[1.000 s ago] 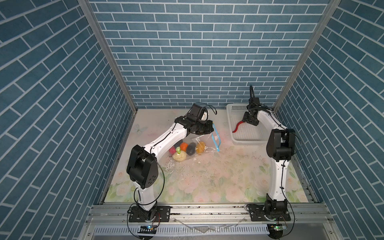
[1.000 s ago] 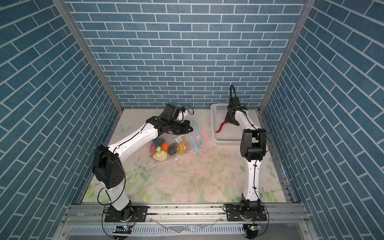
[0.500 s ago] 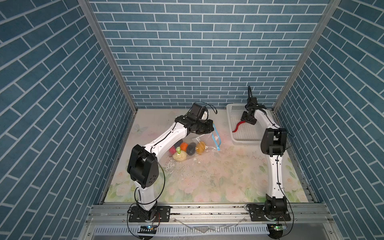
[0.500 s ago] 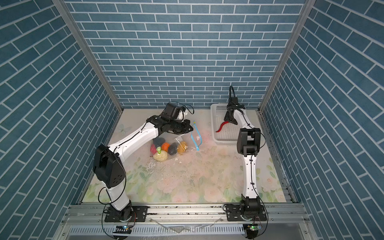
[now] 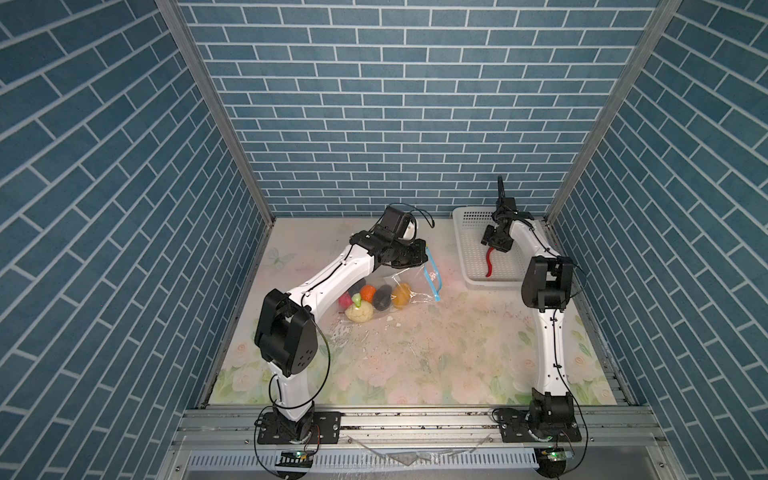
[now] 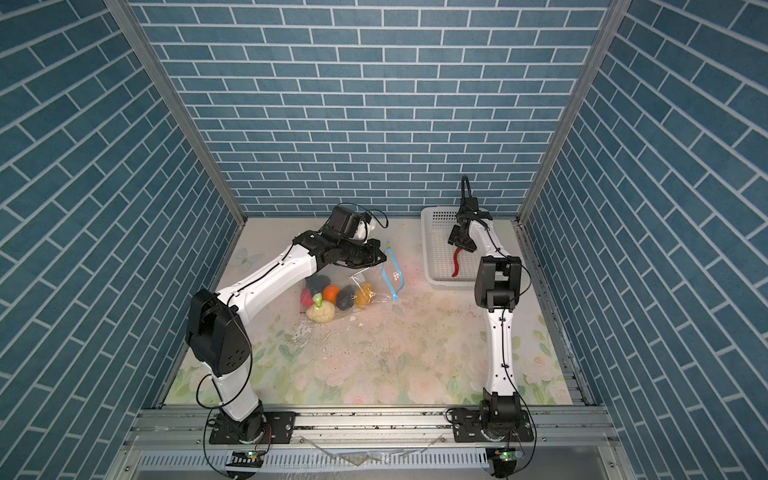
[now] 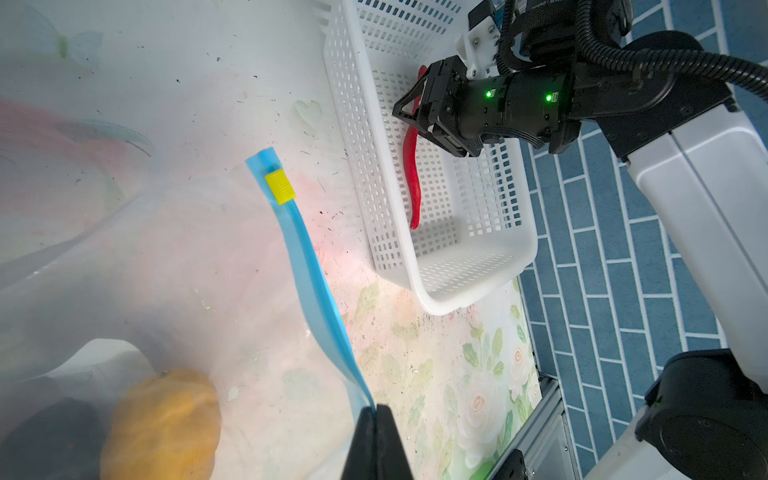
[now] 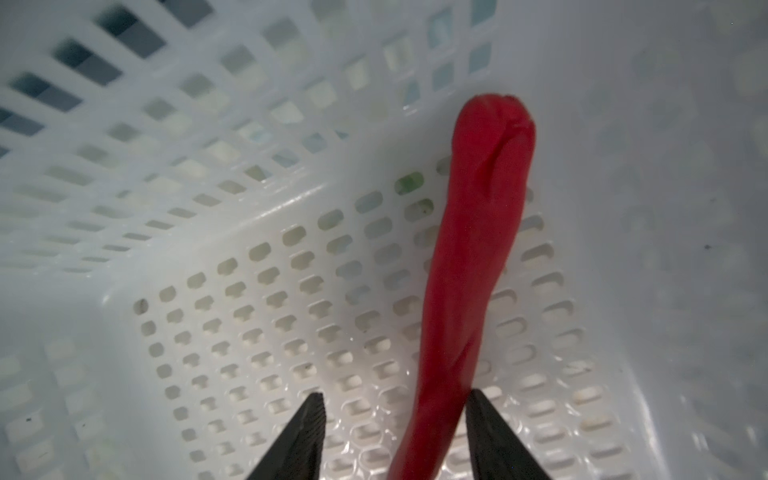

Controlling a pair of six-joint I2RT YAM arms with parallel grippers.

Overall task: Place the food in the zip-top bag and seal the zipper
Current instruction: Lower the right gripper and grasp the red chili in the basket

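Note:
The clear zip-top bag (image 5: 409,286) lies mid-table with several toy foods inside: pink (image 5: 345,298), orange (image 5: 367,292), black (image 5: 382,298), yellow-brown (image 5: 401,294) and cream (image 5: 359,312) lumps. My left gripper (image 7: 376,409) is shut on the light-blue zipper (image 7: 307,266) at the end away from its yellow slider (image 7: 279,188), holding that edge up. The red chili (image 8: 469,266) lies in the white basket (image 8: 249,291). My right gripper (image 8: 395,399) is open and straddles the chili near its thick end. One finger is against the chili and the other stands apart from it.
The perforated white basket (image 5: 469,257) stands at the back right, close to the right wall and rail. In the left wrist view the right arm (image 7: 498,104) reaches down into the basket (image 7: 457,291). The floral mat (image 5: 415,357) runs forward to the front rail.
The right gripper's jaws have narrowed around the chili, and the right arm's elbow has shifted slightly left. The left arm and the bag have not moved.

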